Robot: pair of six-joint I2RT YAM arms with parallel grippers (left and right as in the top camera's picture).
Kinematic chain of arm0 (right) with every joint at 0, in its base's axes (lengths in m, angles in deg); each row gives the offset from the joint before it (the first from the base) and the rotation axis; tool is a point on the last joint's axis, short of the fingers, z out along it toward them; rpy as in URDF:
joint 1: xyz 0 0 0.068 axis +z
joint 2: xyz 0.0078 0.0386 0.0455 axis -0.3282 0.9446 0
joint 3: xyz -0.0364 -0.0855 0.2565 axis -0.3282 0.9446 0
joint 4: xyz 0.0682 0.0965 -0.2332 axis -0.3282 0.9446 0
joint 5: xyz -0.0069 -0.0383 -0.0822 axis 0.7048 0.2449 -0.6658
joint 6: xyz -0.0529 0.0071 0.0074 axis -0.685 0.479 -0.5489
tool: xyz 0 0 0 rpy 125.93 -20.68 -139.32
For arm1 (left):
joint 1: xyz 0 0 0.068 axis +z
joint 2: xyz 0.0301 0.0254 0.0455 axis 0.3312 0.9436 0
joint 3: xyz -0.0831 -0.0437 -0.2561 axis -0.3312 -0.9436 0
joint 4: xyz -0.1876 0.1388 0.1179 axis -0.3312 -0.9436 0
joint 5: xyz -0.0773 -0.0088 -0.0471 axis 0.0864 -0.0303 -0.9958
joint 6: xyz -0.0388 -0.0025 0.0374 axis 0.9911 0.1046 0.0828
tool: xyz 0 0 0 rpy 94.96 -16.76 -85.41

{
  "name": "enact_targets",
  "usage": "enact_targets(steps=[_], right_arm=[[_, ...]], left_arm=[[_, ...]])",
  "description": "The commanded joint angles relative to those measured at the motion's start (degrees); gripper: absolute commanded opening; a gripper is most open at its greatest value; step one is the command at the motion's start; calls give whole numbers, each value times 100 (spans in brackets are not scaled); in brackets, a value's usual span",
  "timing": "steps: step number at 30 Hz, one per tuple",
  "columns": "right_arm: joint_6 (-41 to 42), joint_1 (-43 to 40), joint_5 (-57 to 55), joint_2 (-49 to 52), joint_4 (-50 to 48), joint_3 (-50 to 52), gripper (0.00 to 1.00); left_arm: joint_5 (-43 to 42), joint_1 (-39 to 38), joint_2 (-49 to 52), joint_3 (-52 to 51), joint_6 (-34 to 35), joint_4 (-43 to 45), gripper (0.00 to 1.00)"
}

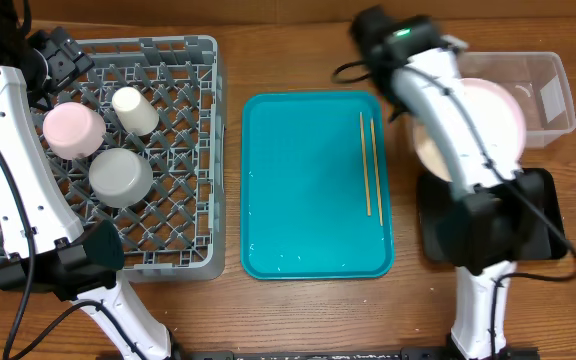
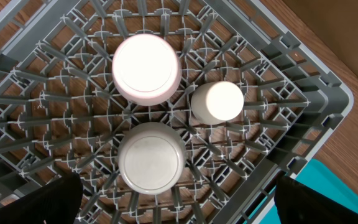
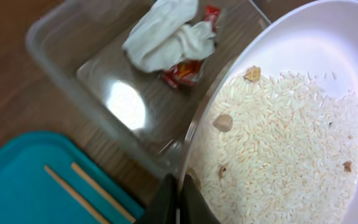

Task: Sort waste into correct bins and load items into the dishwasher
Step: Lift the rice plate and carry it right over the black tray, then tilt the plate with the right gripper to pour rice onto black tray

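the right hand point(image 3: 179, 188) is closed narrow on the near rim of the pale pink plate point(image 3: 316, 31), at the bottom middle of the right wrist view. the plate fills the right side of that view and it carries a layer of loose white rice point(image 3: 291, 143) with some small brown bits in it. in the overhead view the plate point(image 1: 498, 115) is at the upper right, and its edge lies over the left side of the clear tub point(image 1: 553, 90). inside the tub lie the crumpled white napkin point(image 3: 166, 31) and the small red wrapper point(image 3: 182, 71), touching each other. the black tray point(image 1: 553, 215) is at the lower right of the overhead view, partly hidden under the right arm. the teal tray point(image 1: 308, 190) sits in the middle of the worktop point(image 1: 318, 310), and the two chopsticks point(image 1: 370, 165) lie side by side near its right edge. the grey dish rack point(image 1: 188, 220) takes the left side. in it stand the pink bowl point(image 1: 73, 130), the small white cup point(image 1: 135, 110) and the grey-white bowl point(image 1: 120, 177), all upside down and close together. the left hand point(image 2: 180, 210) hangs above them, wide open and holding nothing.
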Motion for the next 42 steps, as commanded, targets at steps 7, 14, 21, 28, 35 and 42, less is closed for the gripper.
enact_targets(steps=[7, 14, 21, 28, 35, 42], right_arm=[[415, -1659, 1528, -409, -31, -151, 4], [420, -2474, 2149, -422, 52, -151, 3], [688, -2686, 2618, -422, 13, -144, 4], [1036, -2684, 2892, -422, 153, -144, 4], [811, -2712, 3429, -420, 52, -142, 4], [529, -2830, 3777, -420, 142, -140, 4]], left_arm=[[-28, 20, -195, -11, 118, -11, 100], [-28, 20, -195, -11, 118, -11, 100], [-28, 20, -195, -11, 118, -11, 100], [-28, 20, -195, -11, 118, -11, 100], [-28, 20, -195, -11, 118, -11, 100], [-28, 20, -195, -11, 118, -11, 100]])
